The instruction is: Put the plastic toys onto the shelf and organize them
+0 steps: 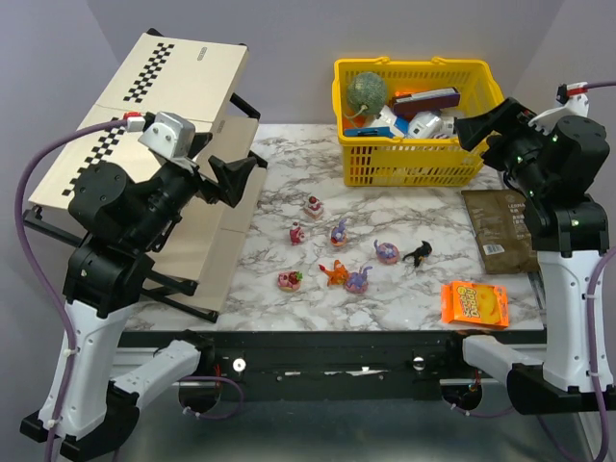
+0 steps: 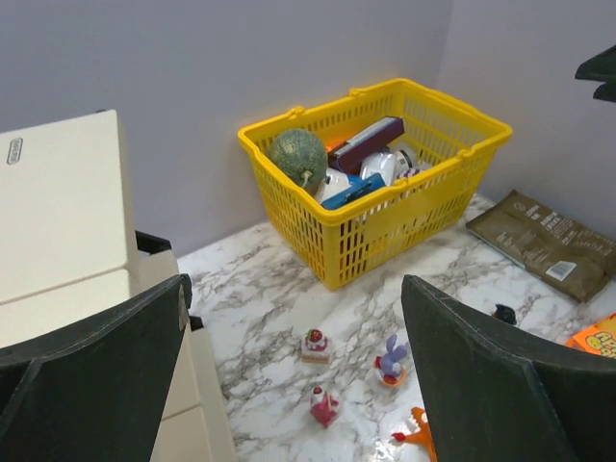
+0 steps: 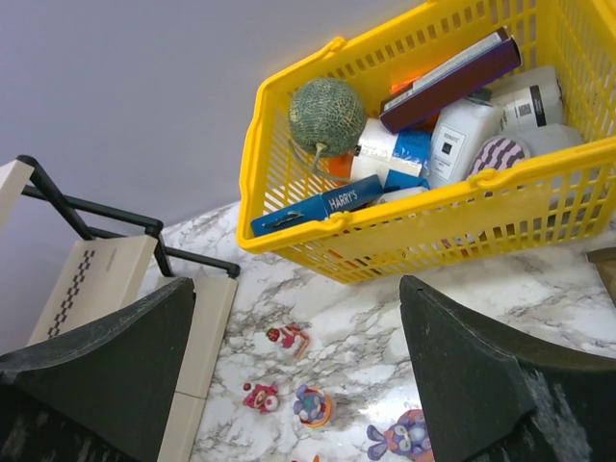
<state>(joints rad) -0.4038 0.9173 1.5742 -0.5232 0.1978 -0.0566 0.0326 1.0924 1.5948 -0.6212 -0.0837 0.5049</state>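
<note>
1. Left wrist view is showing the left fingers (image 2: 96, 375) standing wide apart with nothing between them, hanging above the worktop (image 2: 260, 279) beside the shelf (image 2: 58, 202).
2. Right wrist view is showing the right fingers (image 3: 481, 375) likewise spread and empty, hovering high near the yellow basket (image 3: 385, 252).
3. All the plastic toys (image 1: 339, 232) are lying scattered mid-worktop between the two arms, just right of the shelf. None is sitting on a tier yet, so the task is looking barely begun.
4. A first pick is probably the step in hand. The left arm, being nearer the shelf, would do well descending straight over an outlying figurine such as the red-topped one (image 1: 314, 205). It should be straddling it squarely without nudging neighbours, since such glossy pieces are likely slipping easily.
5. That basket is holding a green melon-like ball (image 1: 367, 91), a dark box, white bottles and blue-and-white cartons.
6. A brown packet (image 1: 500, 231) and an orange snack packet (image 1: 474, 303) are lying at the right, apart from the toys.
</note>
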